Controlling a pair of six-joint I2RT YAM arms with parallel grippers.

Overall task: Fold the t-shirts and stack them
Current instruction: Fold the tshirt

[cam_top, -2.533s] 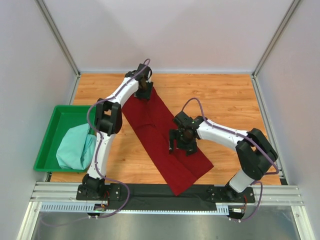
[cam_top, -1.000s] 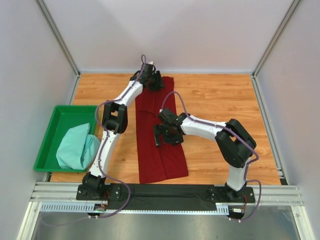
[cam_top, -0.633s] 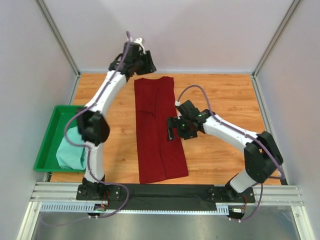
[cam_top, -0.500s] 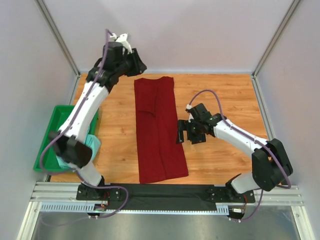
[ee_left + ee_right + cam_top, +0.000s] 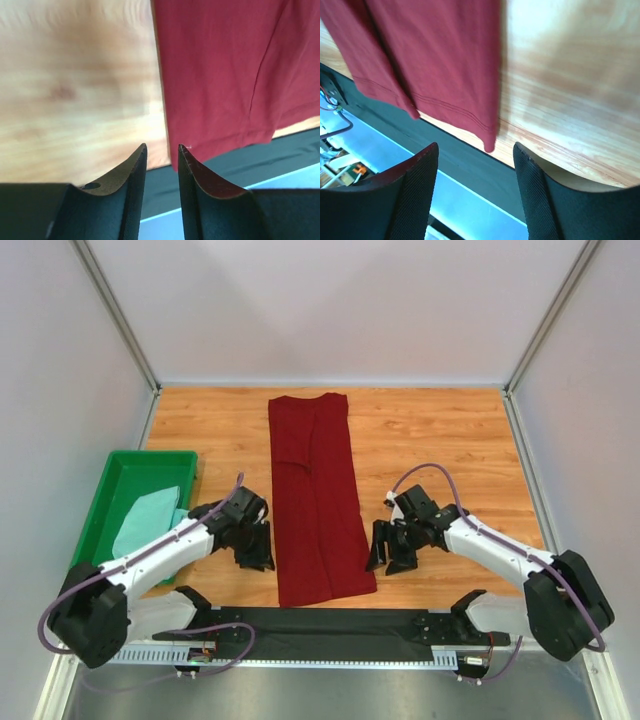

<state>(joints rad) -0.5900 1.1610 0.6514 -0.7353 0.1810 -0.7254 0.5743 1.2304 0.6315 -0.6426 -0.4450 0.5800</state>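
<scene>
The dark red t-shirt lies flat as a long narrow strip running from the far edge of the table to the near edge. My left gripper hangs low beside its near left corner, jaws a narrow gap apart and empty. In the left wrist view the left gripper sits just off the red hem. My right gripper stands open by the near right corner. In the right wrist view that corner of the shirt shows beyond the right gripper, untouched. The mint t-shirt lies bunched in the tray.
A bright green tray stands at the left edge of the table. A black strip and a metal rail run along the near edge, just behind both grippers. White walls close in the table on three sides.
Both arms have pulled back to the near end of the red shirt, the left one swinging in from the far edge. Both sets of jaws have narrowed. The shirt lies still.
</scene>
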